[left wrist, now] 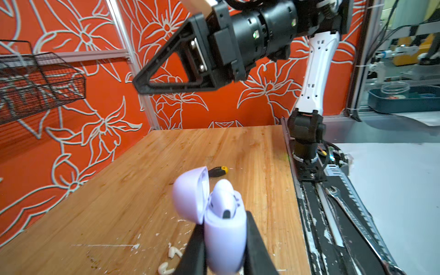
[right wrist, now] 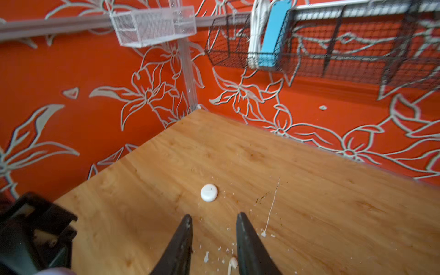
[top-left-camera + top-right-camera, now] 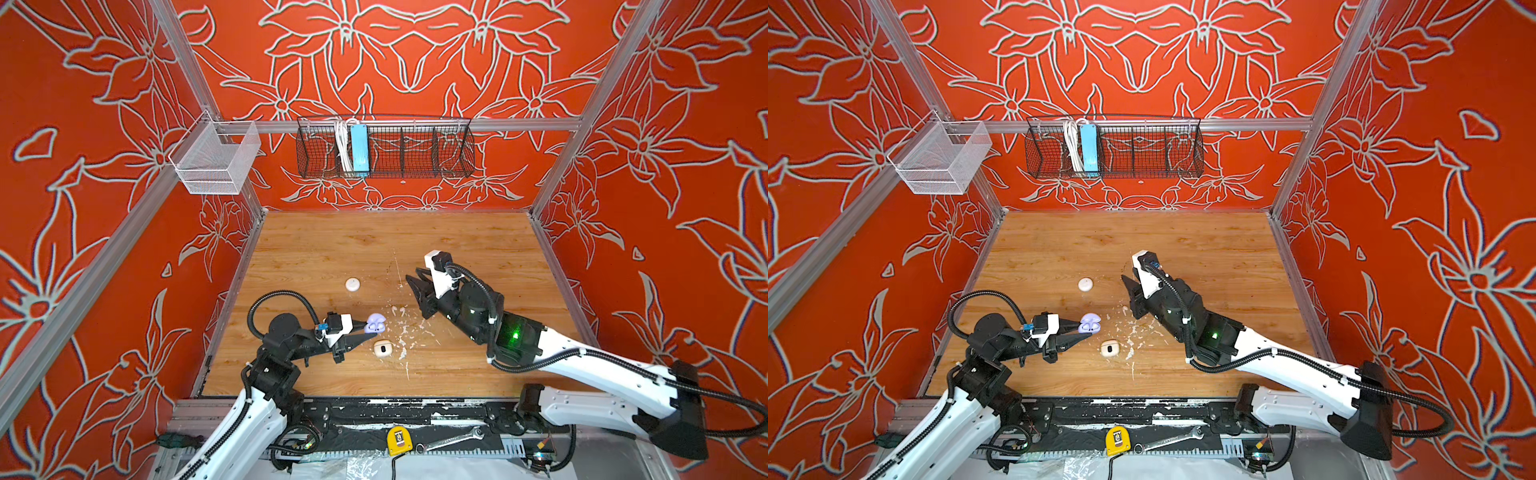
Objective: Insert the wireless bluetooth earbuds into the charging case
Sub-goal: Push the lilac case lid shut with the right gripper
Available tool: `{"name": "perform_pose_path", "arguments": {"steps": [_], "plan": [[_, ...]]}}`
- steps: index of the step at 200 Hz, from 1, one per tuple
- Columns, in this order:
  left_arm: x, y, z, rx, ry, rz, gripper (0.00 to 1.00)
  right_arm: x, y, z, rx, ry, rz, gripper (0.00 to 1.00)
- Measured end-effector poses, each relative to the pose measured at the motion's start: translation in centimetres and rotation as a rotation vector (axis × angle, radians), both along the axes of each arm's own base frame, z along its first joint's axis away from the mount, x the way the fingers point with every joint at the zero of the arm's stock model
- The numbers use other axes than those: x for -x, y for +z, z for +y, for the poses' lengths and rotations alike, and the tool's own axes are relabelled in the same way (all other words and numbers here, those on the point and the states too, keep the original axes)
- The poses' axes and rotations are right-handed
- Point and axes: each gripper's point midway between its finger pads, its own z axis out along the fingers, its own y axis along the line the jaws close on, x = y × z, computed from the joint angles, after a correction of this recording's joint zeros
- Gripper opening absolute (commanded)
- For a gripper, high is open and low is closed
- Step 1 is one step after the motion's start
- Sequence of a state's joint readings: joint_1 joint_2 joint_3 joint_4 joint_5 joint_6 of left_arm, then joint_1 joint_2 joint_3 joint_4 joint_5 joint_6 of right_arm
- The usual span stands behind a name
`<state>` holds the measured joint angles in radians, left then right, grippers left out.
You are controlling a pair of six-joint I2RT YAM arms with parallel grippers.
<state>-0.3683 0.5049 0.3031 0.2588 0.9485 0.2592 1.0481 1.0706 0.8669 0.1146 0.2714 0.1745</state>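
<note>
- Now, left hand (image 3: 368, 330) is clamped tight on the lavender case (image 1: 225, 238). Its lid (image 1: 190, 195) is swung open, and one lavender earbud (image 1: 223, 197) is seated inside with its top showing.
- Right hand (image 2: 214, 214) hovers above the worktop (image 3: 332, 249), jaws partly apart, nothing between them.
- A cream earbud (image 2: 232, 262) lies right below that hand, beside one finger, among the white flecks (image 2: 206, 257).
- A shut round white case (image 2: 209, 192) sits just ahead of its fingertips.
- A shut cream case (image 3: 381, 348) rests just beside the left hand's fingertips.
- My read: that loose bud is the next pick. Drop straight down, straddle the stem and close gently. It's tiny and could skitter on bare wood.
- Match colours: it looks meant for the cream case, stem first. Whether the lavender case's second slot is filled, I can't tell.
</note>
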Motion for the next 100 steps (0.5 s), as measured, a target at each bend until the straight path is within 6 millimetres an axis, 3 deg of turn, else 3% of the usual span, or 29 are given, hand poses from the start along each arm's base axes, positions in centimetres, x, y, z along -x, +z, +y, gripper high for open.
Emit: {"name": "perform_pose_path", "arguments": {"steps": [66, 100], "plan": [[1.7, 0.4, -1.2, -0.033, -0.106, -0.045, 0.0, 3.0, -6.5, 5.3, 0.105, 0.3, 0.147, 0.36], [1.7, 0.2, -1.2, -0.04, -0.106, -0.049, 0.0, 4.6, -6.4, 6.5, 0.086, 0.419, 0.162, 0.36]]}}
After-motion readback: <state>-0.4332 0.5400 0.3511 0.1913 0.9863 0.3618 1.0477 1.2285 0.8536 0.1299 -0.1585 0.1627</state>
